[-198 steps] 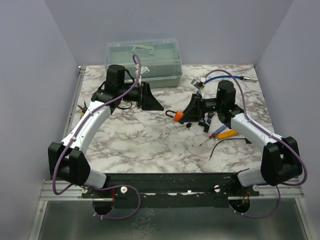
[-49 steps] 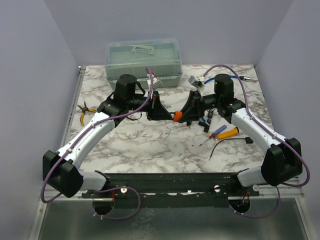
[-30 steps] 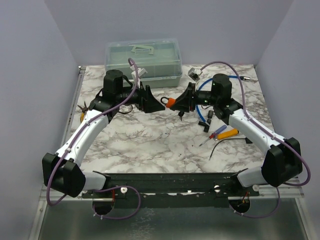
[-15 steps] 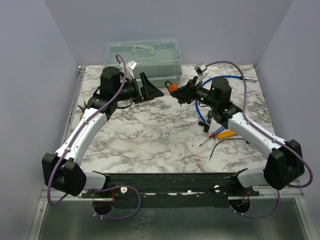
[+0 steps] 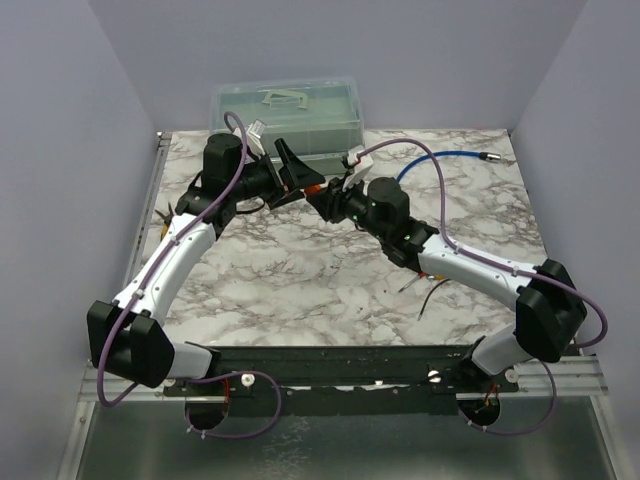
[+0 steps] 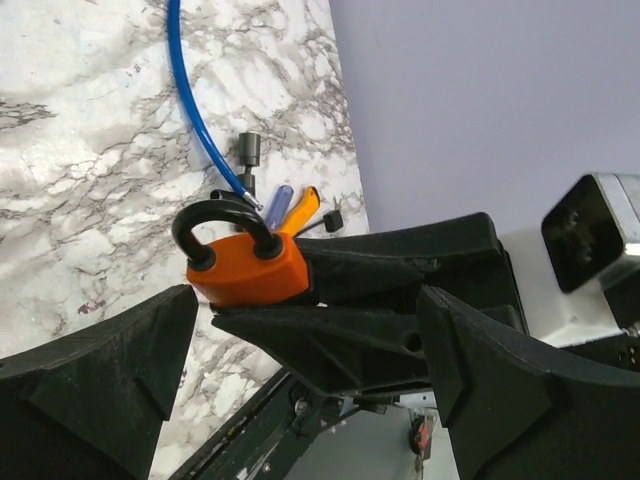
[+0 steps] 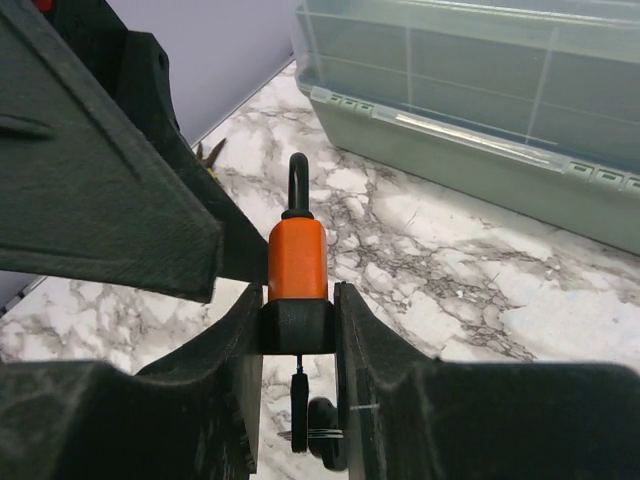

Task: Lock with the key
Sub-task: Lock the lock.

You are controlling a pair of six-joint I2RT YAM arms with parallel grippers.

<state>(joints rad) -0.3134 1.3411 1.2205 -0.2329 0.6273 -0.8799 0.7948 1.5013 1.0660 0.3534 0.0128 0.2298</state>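
Right gripper (image 7: 298, 322) pinched the orange padlock (image 7: 297, 262) at centre frame; left gripper (image 6: 305, 305) stood spread. Turning the key (image 7: 299, 398) apparently remained.

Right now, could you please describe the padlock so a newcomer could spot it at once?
Find the translucent green box at the back of the marble table. Just in front of it, the padlock is clamped between the fingers of the right gripper: orange body, black shackle, held off the table.

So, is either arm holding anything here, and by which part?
The right gripper holds the orange padlock by the bottom end of its body, with the shackle pointing away. The left gripper is open and holds nothing.
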